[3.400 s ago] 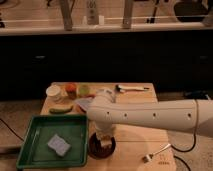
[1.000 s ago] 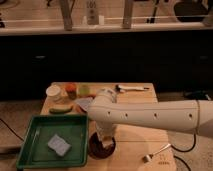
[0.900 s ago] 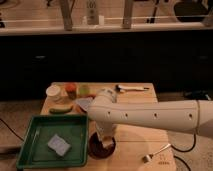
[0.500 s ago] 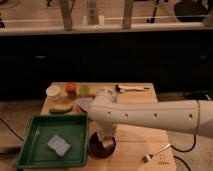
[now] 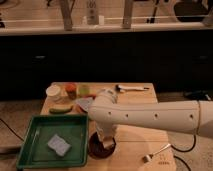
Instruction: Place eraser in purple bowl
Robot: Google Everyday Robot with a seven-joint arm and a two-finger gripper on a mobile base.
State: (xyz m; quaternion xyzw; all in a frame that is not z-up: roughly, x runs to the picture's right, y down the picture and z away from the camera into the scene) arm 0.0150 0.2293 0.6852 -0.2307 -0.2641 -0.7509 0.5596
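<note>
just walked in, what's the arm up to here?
The white arm reaches in from the right and bends down, putting the gripper directly over the purple bowl near the table's front edge, beside the green tray. A small pale block at the gripper's tip looks like the eraser, in or just above the bowl; whether it is released is unclear. A grey-blue sponge lies in the tray.

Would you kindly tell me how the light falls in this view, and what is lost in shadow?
Camera view: warm, dim light; the table is lit, while the cabinet front behind it is near black. The white arm is the brightest thing, without harsh glare. The pincer hangs over the purple bowl, which lies dark beneath the arm.
</note>
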